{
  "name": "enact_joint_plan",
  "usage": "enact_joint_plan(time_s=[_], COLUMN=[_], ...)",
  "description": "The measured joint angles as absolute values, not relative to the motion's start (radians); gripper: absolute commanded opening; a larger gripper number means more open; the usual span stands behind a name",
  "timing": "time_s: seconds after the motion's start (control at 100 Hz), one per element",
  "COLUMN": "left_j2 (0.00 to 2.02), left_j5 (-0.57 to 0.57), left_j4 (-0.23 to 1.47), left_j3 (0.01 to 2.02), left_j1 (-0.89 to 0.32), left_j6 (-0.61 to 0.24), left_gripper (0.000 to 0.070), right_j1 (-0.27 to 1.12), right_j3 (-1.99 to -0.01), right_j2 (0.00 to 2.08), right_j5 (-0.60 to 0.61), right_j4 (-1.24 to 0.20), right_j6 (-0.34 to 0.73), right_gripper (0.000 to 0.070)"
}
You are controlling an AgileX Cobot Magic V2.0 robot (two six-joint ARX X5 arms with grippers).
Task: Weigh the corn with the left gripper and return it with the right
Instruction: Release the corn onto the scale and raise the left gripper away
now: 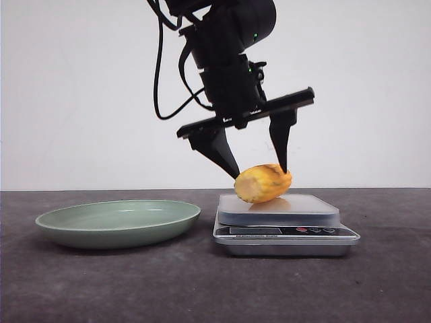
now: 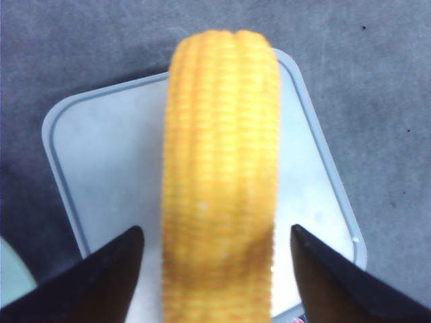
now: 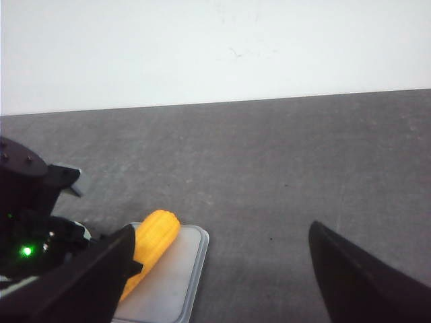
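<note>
1. The corn lies on the platform of the scale, tilted a little, pale cut end towards the green plate on the counter.
2. The left gripper hangs right over it, fingers apart, one on each side; in the left wrist view there's a clear gap either side of the cob, so it looks released.
3. The right gripper waits off to the side, fingers wide apart, holding nothing.
4. Handling call: a stiff, light cob, but round and ridged, so it may well roll. I'd pinch it across the middle, fingers square to its length, not at the tapered tip.
</note>
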State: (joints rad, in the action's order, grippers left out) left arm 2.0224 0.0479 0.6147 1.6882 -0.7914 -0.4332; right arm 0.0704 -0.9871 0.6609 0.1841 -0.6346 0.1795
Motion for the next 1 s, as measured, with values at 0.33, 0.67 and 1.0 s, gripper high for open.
enact_joint_plan(time_s=[0.33, 0.67, 1.0], left_j2=[1.855, 1.416, 1.027], left_j5=[0.161, 0.316, 0.366], left_j4=[0.77, 0.962, 1.256], left_j3=[1.908, 1.926, 1.912], left_j1=[-0.793, -0.546, -0.347], left_j6=[-0.264, -0.139, -0.115], left_gripper=[0.0474, 0.0474, 0.0474], right_j1=[0.07, 0.086, 0.144], right_j3=[-0.987, -0.987, -0.987], right_j2=[0.661, 0.661, 0.661], right_j5=[0.184, 0.184, 0.184], right_j4=[-0.642, -0.644, -0.649], right_j6=[0.179, 0.179, 0.179], right_gripper=[0.0516, 0.0516, 0.0516])
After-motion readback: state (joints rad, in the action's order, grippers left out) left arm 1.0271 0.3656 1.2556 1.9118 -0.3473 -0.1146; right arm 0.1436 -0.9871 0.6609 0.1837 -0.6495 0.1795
